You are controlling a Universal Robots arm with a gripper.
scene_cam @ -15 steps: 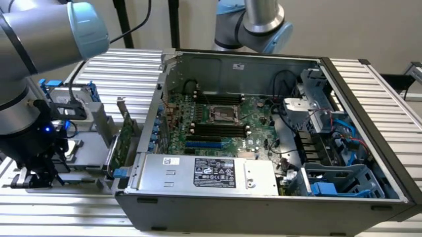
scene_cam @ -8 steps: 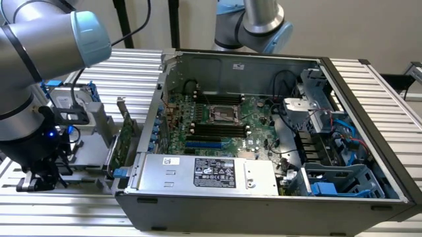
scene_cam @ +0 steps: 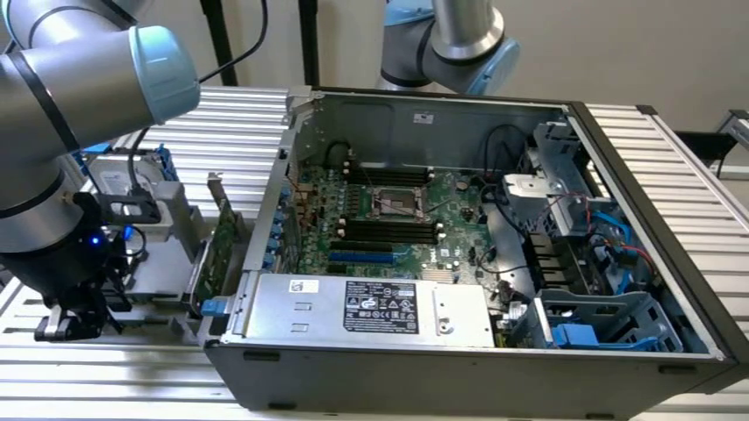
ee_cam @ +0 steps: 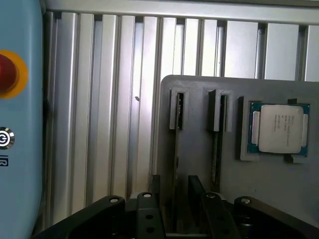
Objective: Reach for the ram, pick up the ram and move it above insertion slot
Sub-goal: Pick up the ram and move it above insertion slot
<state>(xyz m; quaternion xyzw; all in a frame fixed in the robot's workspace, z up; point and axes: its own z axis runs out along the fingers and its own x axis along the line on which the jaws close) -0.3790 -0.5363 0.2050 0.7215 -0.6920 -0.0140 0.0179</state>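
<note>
The ram (ee_cam: 177,154) stands on edge in one slot of a grey holder (ee_cam: 199,99), so I see only its thin top edge. A second thin stick (ee_cam: 218,154) stands in the neighbouring slot. My gripper (ee_cam: 175,191) hangs over the ram's near end and is open, a dark finger (ee_cam: 155,191) on each side of it, apart from the board. In the exterior view my gripper (scene_cam: 76,317) is low at the left, beside the open computer case (scene_cam: 655,175). The motherboard's black memory slots (scene_cam: 387,231) lie inside the case.
A processor chip (ee_cam: 279,128) sits in a pocket of the holder beside the sticks. A light-blue box with a red button (ee_cam: 20,124) lies next to the holder. A wider green card (scene_cam: 217,250) stands against the case's outer wall. A second arm (scene_cam: 457,39) rises behind the case.
</note>
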